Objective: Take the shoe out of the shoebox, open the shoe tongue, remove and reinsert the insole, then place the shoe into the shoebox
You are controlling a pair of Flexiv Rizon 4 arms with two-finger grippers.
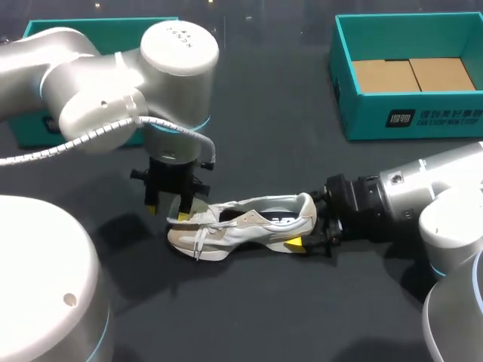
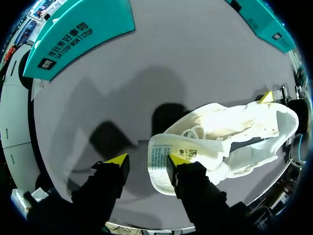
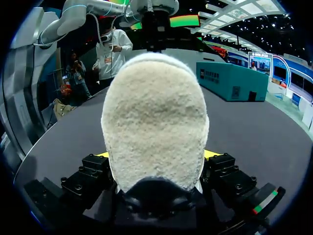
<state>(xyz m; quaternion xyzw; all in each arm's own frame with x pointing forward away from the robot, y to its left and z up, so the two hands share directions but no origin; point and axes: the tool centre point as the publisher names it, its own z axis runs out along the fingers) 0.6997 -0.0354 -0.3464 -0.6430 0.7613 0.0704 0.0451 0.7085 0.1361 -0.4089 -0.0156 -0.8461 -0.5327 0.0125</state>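
Shoe (image 3: 154,122), heel clamped between the tips of the right gripper (image 3: 155,154), lies on the table (image 1: 264,317), toe at 9 o'clock and heel at 3 seen from above, its tongue (image 2: 157,147) against one finger of the left gripper (image 2: 146,160), whose jaws stand half open, pinching nothing.

**What the views keep hidden**

In the right wrist view the shoe (image 3: 154,127) fills the gap of the right gripper (image 3: 156,154) heel-first. Only slivers of the yellow tips show, and everything ahead of the heel is hidden. From above, my left arm (image 1: 98,83) covers most of the teal box (image 1: 45,30) behind the left gripper (image 1: 168,211). The print on the tongue label (image 2: 159,156) between that gripper's fingers is too small to read
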